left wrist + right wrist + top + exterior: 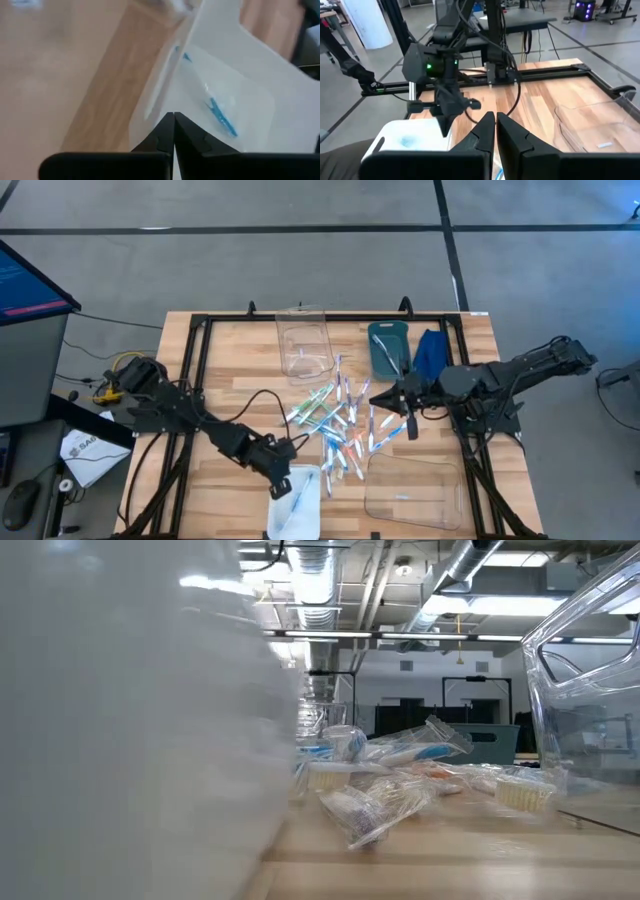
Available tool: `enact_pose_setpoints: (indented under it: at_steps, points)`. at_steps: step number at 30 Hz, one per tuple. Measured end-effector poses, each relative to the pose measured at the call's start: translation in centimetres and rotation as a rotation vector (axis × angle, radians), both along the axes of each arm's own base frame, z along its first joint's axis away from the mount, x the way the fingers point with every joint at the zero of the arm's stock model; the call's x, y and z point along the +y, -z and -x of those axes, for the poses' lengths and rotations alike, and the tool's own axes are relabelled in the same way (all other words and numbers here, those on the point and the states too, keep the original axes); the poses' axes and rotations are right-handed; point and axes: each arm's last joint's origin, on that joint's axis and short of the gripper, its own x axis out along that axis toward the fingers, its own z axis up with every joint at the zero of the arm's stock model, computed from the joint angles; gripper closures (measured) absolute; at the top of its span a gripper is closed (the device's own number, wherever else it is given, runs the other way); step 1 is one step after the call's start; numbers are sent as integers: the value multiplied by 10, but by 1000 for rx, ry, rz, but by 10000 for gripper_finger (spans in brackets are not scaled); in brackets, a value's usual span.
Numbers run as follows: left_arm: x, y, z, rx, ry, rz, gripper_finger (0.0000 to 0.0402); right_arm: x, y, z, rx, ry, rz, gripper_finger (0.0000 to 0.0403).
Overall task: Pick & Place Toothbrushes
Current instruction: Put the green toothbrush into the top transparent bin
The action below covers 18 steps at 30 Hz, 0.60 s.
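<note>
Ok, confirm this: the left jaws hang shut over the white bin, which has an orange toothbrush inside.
Not quite. The toothbrush in the white bin is blue, not orange, as the left wrist view shows. The rest holds: the left gripper hangs over that bin with its jaws shut.

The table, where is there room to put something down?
Bare wood lies along the table's left side, between the frame rail and the clear bin. The middle is crowded with toothbrushes, and the white bin and clear tray fill the front.
</note>
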Motion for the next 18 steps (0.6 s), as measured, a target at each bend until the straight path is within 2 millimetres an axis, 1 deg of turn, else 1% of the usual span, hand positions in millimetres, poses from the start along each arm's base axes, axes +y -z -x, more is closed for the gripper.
enact_pose_setpoints:
  at_steps: [5,8,12,15,18]
  points:
    - [2,2,5,59,0,-6,401,0,0,0,3,0,1,392]
    - [2,-6,7,35,3,5,401,0,0,0,3,0,1,393]
    - [6,-30,13,-64,5,-1,401,0,0,0,3,0,1,393]
    - [11,-57,22,-192,2,-28,401,-1,0,0,-2,1,6,393]
    - [17,-86,32,-357,12,-117,401,-2,-1,-1,-16,4,27,393]
